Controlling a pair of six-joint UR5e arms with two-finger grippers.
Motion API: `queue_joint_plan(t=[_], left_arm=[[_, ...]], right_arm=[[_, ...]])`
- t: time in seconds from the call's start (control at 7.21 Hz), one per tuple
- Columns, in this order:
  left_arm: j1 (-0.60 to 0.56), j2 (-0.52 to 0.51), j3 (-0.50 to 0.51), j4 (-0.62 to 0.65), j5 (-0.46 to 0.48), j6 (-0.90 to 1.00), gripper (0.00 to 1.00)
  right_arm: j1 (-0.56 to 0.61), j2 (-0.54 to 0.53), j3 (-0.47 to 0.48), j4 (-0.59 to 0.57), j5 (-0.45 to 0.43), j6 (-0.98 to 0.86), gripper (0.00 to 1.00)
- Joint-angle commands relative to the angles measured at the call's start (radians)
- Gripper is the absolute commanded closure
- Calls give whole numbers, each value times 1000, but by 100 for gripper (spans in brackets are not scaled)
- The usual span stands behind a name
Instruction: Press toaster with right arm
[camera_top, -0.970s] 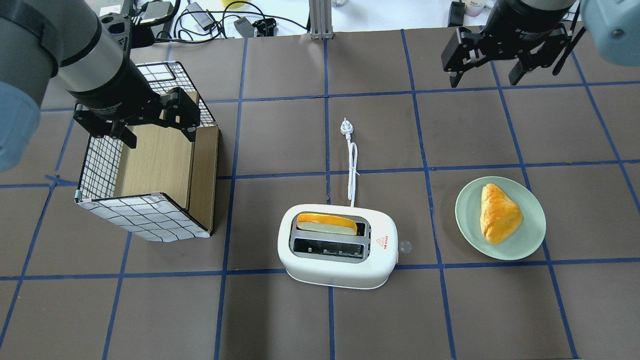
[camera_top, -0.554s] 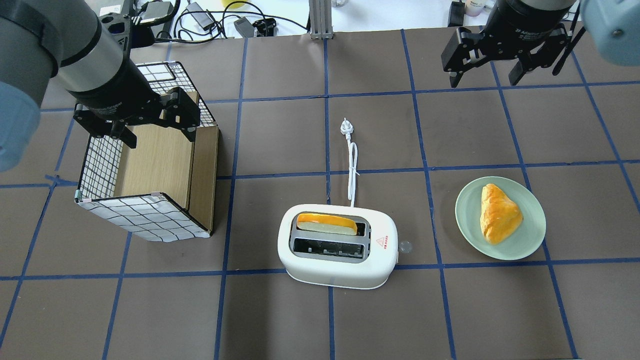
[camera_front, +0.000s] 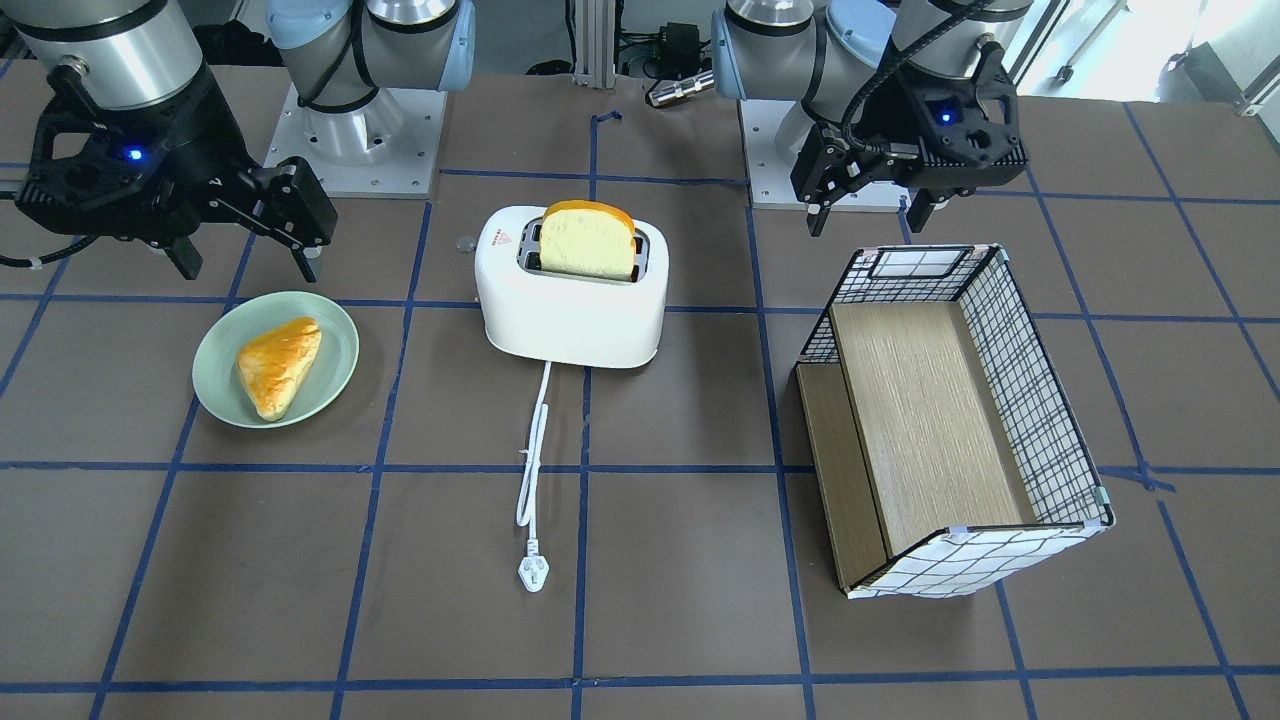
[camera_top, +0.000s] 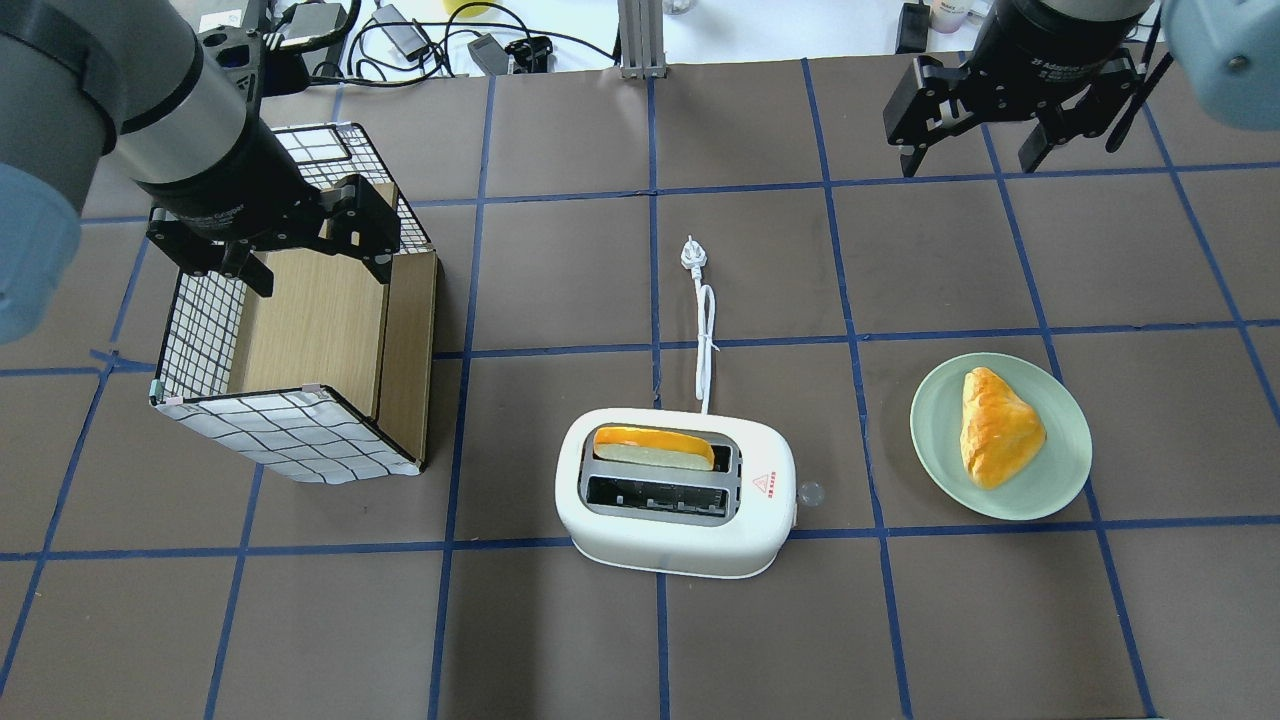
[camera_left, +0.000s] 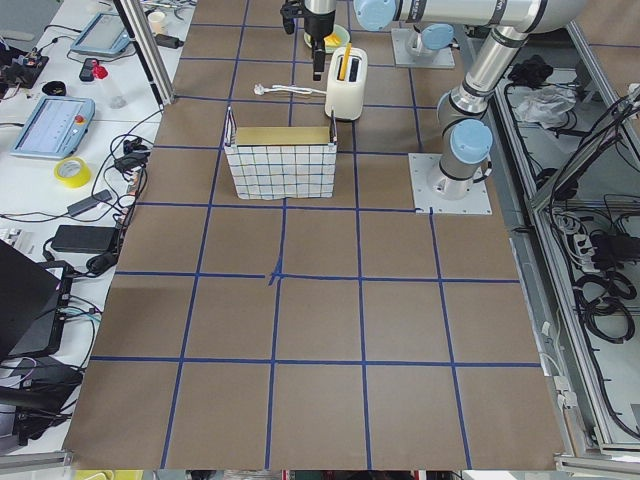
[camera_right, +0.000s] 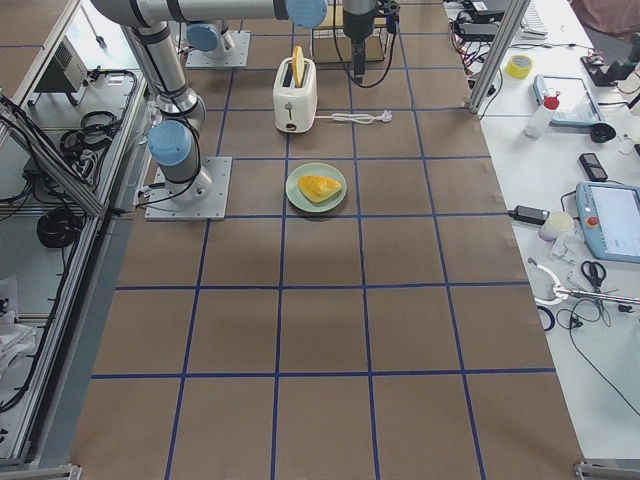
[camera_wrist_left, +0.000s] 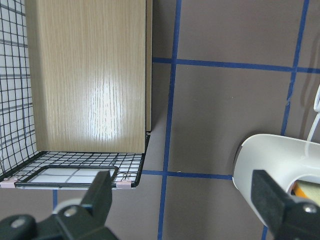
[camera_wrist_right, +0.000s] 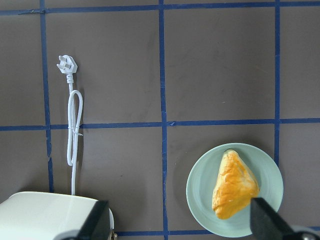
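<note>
Toaster (camera_top: 676, 505) sits well apart from right tool (camera_top: 968, 162) (jaws spread).

Brown table (camera_top: 560, 640) gridded with blue tape (camera_wrist_right: 162, 60); cluttered white benches (camera_right: 560, 150) alongside

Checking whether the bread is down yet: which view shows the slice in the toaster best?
Exterior front-facing: the slice stands tall out of the toaster, broad face to the camera. Overhead shows only its top edge; both side views show it tiny; the left wrist catches a sliver, the right wrist none.
</note>
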Motion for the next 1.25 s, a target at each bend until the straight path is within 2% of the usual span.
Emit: queue_joint_plan(t=[0.0, 0.14, 0.28, 0.55, 0.97, 1.11], left_arm=[[0, 0, 0, 0, 0, 0, 0], [0, 0, 0, 0, 0, 0, 0], [0, 0, 0, 0, 0, 0, 0], [0, 0, 0, 0, 0, 0, 0], [0, 0, 0, 0, 0, 0, 0], [0, 0, 0, 1, 0, 0, 0]], right_arm=[[1, -19, 7, 100, 1, 3, 81], [1, -24, 10, 172, 3, 7, 100], [1, -27, 22, 191, 9, 35, 100], [1, -73, 131, 190, 25, 63, 100], [1, -90, 215, 188, 108, 53, 100], [1, -89, 243, 185, 177, 46, 100]])
